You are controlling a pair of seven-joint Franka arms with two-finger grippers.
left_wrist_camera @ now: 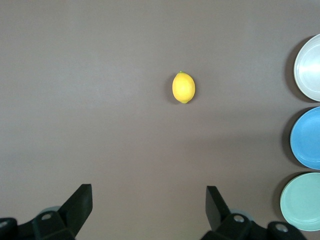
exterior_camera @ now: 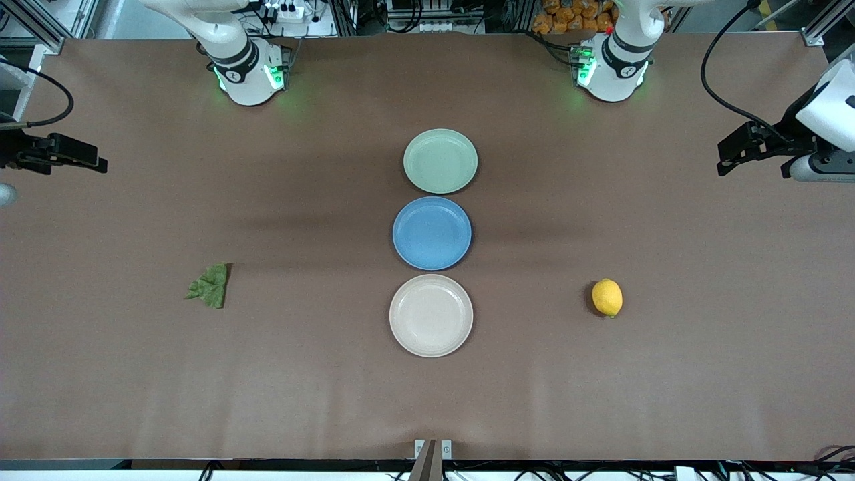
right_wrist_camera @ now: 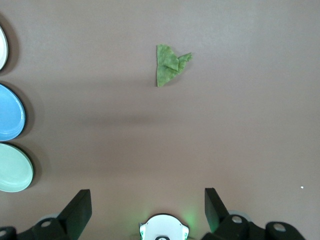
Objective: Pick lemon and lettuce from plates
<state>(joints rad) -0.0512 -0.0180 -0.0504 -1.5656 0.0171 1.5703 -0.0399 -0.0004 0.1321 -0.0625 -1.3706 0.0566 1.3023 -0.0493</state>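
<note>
I see my left gripper point(left_wrist_camera: 149, 210) and right gripper point(right_wrist_camera: 148, 210) wide apart, holding nothing, above the smooth oval lemon point(exterior_camera: 606, 297) and wrinkly lettuce point(exterior_camera: 210, 285).

You saw both arms waiting, raised high and swung out toward their own ends of the table. The left gripper point(left_wrist_camera: 149, 207) hung with its two fingers point(left_wrist_camera: 80, 202) spread wide, nothing between them. The right gripper point(right_wrist_camera: 147, 209) hung likewise, fingers point(right_wrist_camera: 79, 207) parted wide and empty.
</note>
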